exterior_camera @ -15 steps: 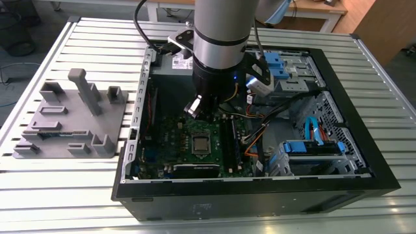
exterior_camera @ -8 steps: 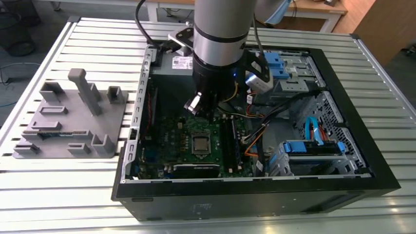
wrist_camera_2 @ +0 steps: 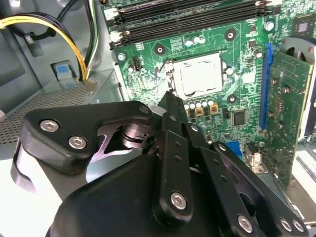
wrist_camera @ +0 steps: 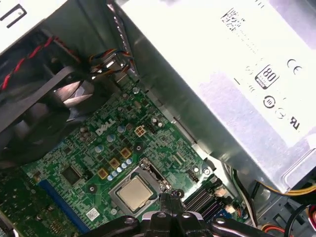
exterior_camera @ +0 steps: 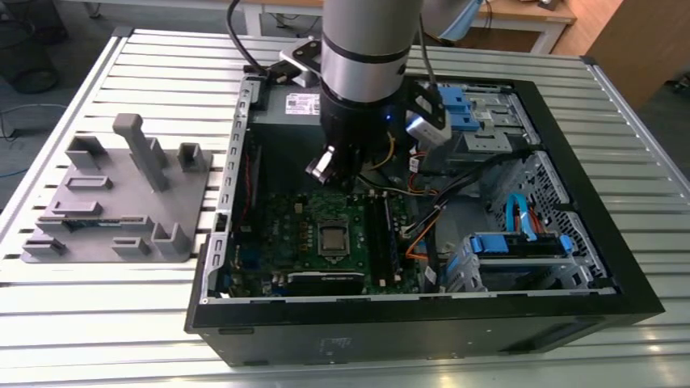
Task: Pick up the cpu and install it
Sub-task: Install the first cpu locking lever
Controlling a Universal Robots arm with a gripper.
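The cpu [exterior_camera: 332, 237] lies flat in the socket in the middle of the green motherboard [exterior_camera: 283, 234], its silvery top facing up; it also shows in both wrist views, cpu [wrist_camera_2: 200, 74] and cpu [wrist_camera: 133, 192]. My gripper [exterior_camera: 332, 171] hangs inside the open computer case, above the board and a little toward the power supply side of the socket. In both wrist views the black fingers [wrist_camera_2: 170, 106] meet in a thin tip with nothing between them, and that tip [wrist_camera: 170, 198] stands just beside the socket's edge, apart from the cpu.
The grey power supply [wrist_camera: 222, 74] with a white label is close beside the arm. Memory slots [wrist_camera_2: 187, 17], an upright expansion card [wrist_camera_2: 289, 108], a fan [wrist_camera: 39, 113], yellow cables [wrist_camera_2: 44, 24] and blue drive bays [exterior_camera: 518, 242] crowd the case. A grey fixture [exterior_camera: 108, 202] sits at the exterior view's left.
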